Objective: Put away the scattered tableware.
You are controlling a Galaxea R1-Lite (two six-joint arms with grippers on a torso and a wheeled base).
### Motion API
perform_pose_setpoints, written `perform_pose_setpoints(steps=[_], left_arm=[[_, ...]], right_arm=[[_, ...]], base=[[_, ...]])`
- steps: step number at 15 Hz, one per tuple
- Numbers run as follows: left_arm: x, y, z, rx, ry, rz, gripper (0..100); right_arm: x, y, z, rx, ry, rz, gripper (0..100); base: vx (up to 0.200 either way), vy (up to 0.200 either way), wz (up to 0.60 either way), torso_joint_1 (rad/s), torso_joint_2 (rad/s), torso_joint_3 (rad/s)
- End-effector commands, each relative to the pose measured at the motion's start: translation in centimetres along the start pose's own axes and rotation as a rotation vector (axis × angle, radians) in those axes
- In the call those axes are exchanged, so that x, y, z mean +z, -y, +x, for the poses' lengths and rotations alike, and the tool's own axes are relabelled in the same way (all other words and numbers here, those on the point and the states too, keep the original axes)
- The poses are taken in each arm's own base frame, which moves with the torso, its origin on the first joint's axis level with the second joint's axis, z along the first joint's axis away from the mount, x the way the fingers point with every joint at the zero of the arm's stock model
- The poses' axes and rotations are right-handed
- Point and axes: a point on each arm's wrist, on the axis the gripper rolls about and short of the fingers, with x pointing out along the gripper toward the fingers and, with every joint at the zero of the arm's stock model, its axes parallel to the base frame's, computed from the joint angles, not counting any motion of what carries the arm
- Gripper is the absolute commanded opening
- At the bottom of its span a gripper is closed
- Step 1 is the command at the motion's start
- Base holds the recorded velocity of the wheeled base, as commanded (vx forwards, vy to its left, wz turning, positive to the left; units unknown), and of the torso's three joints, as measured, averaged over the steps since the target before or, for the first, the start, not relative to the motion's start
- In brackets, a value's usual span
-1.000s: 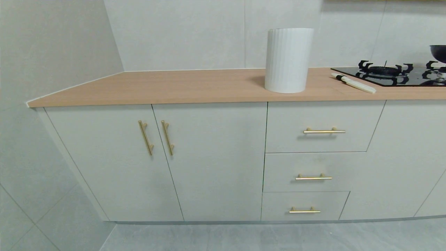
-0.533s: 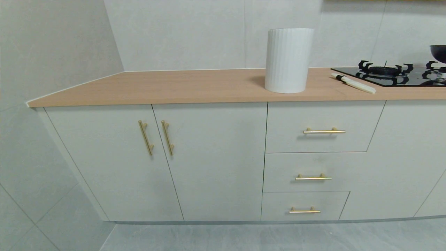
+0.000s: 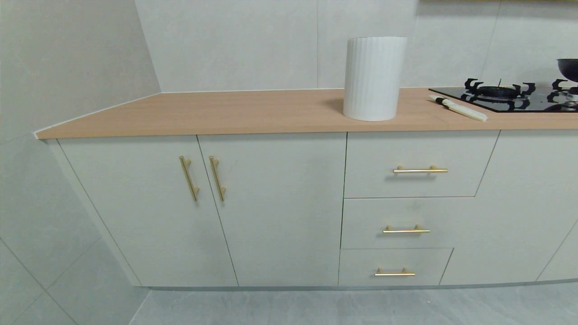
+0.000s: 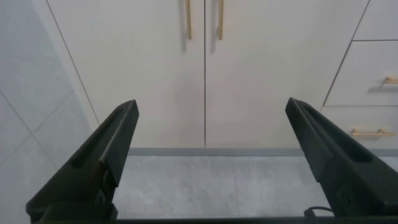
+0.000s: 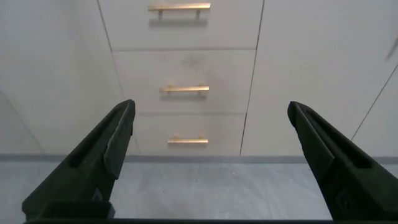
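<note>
One pale utensil (image 3: pixel 458 107) lies flat near the desk (image 3: pixel 226 110) front edge, just beside the hob (image 3: pixel 510 97) and near the ribbed white holder (image 3: pixel 373 77). Judged light, stiff and smooth; pinch it mid-handle. The left gripper (image 4: pixel 211 107) and right gripper (image 5: pixel 211 107) face the cabinet fronts (image 4: pixel 249 74), jaws wide apart and empty.

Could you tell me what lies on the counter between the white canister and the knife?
Nothing: the head view shows bare counter between canister and knife.

The left gripper (image 4: pixel 211 104) has two matte black fingers (image 4: pixel 102 155), long, flat-sided and tapering toward the tips. The right gripper (image 5: pixel 211 104) looks the same, black and wedge-shaped.
</note>
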Motion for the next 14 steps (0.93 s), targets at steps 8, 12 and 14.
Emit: perform_pose_setpoints(steps=[8,12,14], left_arm=[[0.00,0.00,0.00,0.001,0.000,0.001,100],[0.00,0.00,0.00,0.001,0.000,0.001,100],[0.00,0.00,0.00,0.002,0.000,0.001,100]], right_arm=[[0.00,0.01,0.01,0.002,0.002,0.033,100],[0.00,0.01,0.01,0.001,0.002,0.036,100],[0.00,0.02,0.01,0.001,0.002,0.037,100]], base=[[0.000,0.000,0.00,0.000,0.00,0.000],[0.050,0.000,0.00,0.002,0.00,0.002],[0.200,0.000,0.00,0.002,-0.01,-0.009]])
